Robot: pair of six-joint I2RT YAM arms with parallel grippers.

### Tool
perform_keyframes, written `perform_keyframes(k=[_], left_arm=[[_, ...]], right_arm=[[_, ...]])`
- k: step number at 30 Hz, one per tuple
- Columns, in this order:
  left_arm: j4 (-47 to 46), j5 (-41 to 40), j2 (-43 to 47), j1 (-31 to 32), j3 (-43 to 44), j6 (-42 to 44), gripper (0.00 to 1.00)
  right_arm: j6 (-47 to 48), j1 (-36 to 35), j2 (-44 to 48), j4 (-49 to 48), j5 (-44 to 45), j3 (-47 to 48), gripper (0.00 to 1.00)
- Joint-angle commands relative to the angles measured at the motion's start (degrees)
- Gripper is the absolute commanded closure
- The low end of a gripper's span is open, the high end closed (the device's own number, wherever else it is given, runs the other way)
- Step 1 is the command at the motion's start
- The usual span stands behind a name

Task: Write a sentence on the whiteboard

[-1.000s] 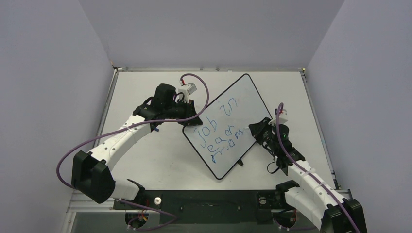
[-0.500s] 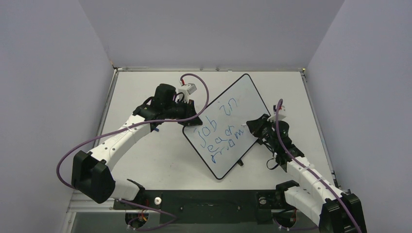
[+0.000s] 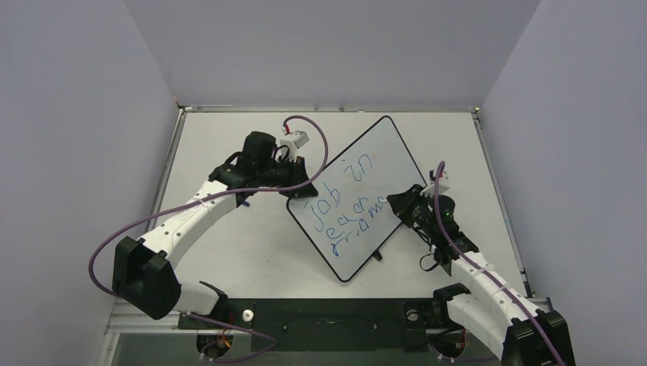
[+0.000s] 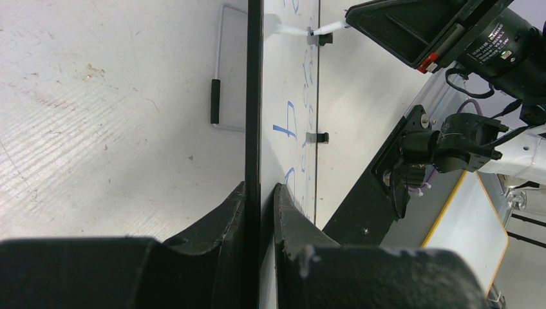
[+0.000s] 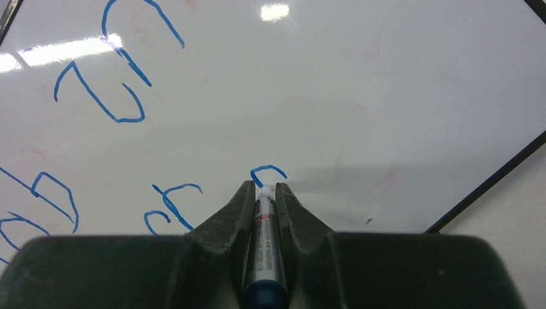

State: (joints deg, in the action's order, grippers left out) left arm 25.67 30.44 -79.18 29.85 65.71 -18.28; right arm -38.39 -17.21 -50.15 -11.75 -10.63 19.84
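From above, the whiteboard (image 3: 385, 149) lies corner-on across the middle of the surface (image 3: 229, 244), turned to a diagonal. The sentence (image 3: 347, 210) runs over its lower half in three wobbly blue lines, the top one reading roughly "job in". The left pincer (image 3: 299, 187) meets the board's left edge. The right pincer (image 3: 397, 203) is at the right end of the bottom line.

In the left wrist view the whiteboard (image 4: 254, 96) shows edge-on as a thin black strip. The left pincer (image 4: 259, 188) is clamped onto it, one finger against each face with almost no gap. Blue strokes (image 4: 288, 125) show on the white face. At the top, the right pincer (image 4: 412, 26) points a marker (image 4: 322, 28) whose pale tip touches the board.

In the right wrist view the right pincer (image 5: 263, 190) is closed tight around the marker (image 5: 261, 251), whose barrel lies between the fingers. Its tip rests on the whiteboard (image 5: 386, 96) just under a small blue hook (image 5: 268, 170). More lettering (image 5: 116, 84) fills the upper left. The board's black border crosses the lower right corner.
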Motion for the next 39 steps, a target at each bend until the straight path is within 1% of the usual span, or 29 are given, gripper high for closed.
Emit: perform_keyframes(k=[1, 10, 15, 20, 25, 30, 36, 39], left_arm=[[2.5, -6.4, 0.1, 0.4, -1.0, 5.3, 1.00], [2.6, -6.4, 0.2, 0.4, -1.1, 5.3, 1.00], [2.6, -6.4, 0.4, 0.4, -1.2, 5.4, 1.00], [2.3, -6.4, 0.4, 0.4, -1.3, 5.3, 1.00], [2.2, -6.3, 0.5, 0.4, -1.6, 5.3, 1.00], [1.9, -6.2, 0.5, 0.4, -1.7, 5.2, 1.00], [1.7, -6.2, 0.6, 0.4, -1.7, 5.2, 1.00], [1.6, -6.1, 0.5, 0.4, -1.6, 5.2, 1.00]], right_arm=[[0.3, 0.2, 1.1, 2.7, 2.1, -1.3, 1.00], [1.1, 0.6, 2.9, 7.9, 6.4, -0.6, 1.00], [1.0, 1.0, 2.1, 8.3, 8.1, 0.4, 1.00], [1.7, 1.7, -0.3, 7.5, 10.1, 4.4, 1.00], [1.5, 2.2, -4.7, 4.5, 9.6, 9.3, 1.00], [1.4, 2.3, -5.0, 2.8, 6.6, 12.3, 1.00], [2.1, 2.2, -2.3, 3.5, 6.1, 11.5, 1.00], [1.8, 2.2, -2.7, 2.9, 6.2, 10.3, 1.00]])
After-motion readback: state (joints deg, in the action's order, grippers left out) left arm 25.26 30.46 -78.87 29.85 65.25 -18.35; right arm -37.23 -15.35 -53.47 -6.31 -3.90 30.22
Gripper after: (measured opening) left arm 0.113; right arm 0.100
